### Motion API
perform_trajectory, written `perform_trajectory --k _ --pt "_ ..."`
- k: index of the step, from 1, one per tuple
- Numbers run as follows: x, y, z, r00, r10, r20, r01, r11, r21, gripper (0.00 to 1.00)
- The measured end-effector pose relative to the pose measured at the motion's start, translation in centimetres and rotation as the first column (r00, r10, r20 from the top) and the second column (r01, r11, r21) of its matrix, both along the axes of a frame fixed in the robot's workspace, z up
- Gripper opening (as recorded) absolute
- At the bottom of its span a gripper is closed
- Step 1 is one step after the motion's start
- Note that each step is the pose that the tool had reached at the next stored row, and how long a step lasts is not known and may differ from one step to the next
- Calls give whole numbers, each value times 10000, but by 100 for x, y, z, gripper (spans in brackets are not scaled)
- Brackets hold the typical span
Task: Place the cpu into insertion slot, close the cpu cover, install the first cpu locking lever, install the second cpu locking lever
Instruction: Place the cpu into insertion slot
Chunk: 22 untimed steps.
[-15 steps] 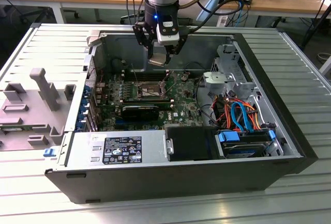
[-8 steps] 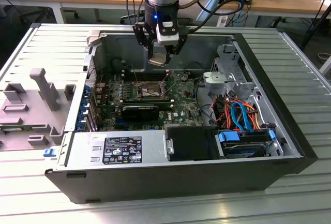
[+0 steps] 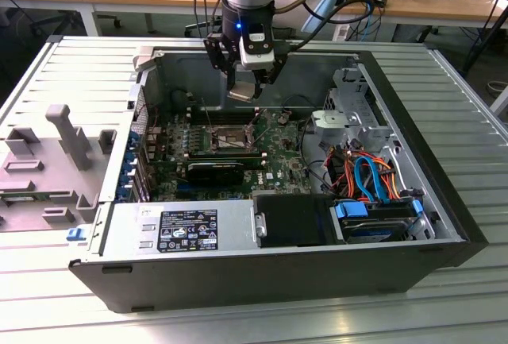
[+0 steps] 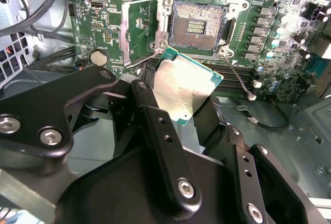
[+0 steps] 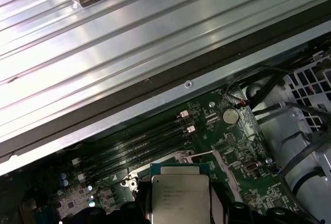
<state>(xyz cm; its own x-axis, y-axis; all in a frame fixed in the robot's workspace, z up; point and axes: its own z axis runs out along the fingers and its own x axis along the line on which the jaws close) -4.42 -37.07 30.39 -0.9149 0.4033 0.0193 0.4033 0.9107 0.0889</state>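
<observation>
The cpu (image 4: 183,84), a flat square chip with a dull silver lid and a green edge, is clamped by its sides in my pincer (image 4: 178,105) and hangs tilted above the insertion slot (image 4: 199,25). The slot lies just beyond the chip's leading corner. It is bare, with the cpu cover (image 4: 124,40) swung open beside it.
</observation>
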Motion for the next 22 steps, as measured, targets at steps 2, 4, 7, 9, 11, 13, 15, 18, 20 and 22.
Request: perform_trajectory --k 2,4,7,9,11,13,15,18,20,22 --pt "0 0 0 10000 -16 0 16 10000 0 54" --pt "0 0 0 10000 -29 0 29 10000 0 54" --pt "0 0 0 10000 -51 0 51 10000 0 54" --pt "0 0 0 10000 -61 0 61 10000 0 54" --pt "0 0 0 10000 -74 0 74 10000 0 54" --pt "0 0 0 10000 -89 0 89 10000 0 54" --pt "0 0 -1 9999 -105 0 105 9999 0 54" --pt "0 0 -1 9999 -126 0 126 9999 1 54" --pt "0 0 -1 9999 -137 0 137 9999 0 54" --pt "0 0 -1 9999 -157 0 157 9999 1 54"
